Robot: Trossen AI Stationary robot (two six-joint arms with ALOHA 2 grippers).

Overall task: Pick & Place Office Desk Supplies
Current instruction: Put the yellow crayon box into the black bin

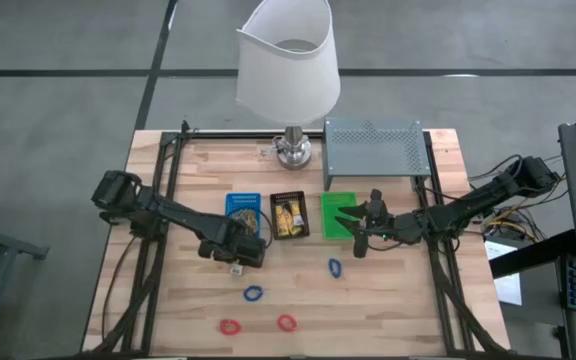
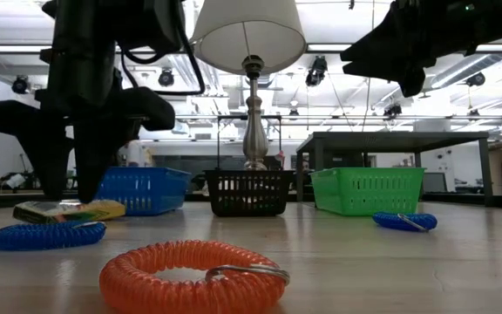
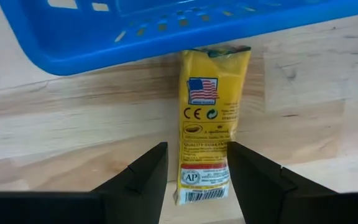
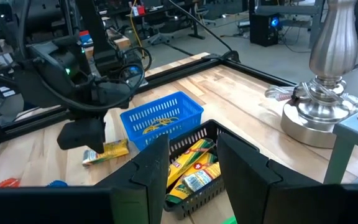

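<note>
Right now my left fingers (image 3: 194, 177) stand apart, straddling the yellow packet (image 3: 209, 121) lying flat on the worktop (image 3: 73, 137), its far end against the blue tray (image 3: 166, 31). Closing off-centre could skid it under that rim. My right fingers (image 4: 194, 165), apart and empty, hover over the green tray (image 4: 197, 171).

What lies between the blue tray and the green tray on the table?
The black tray, with yellow packets in it, lies between the blue tray and the green tray. The high view shows this; the low view agrees.
</note>
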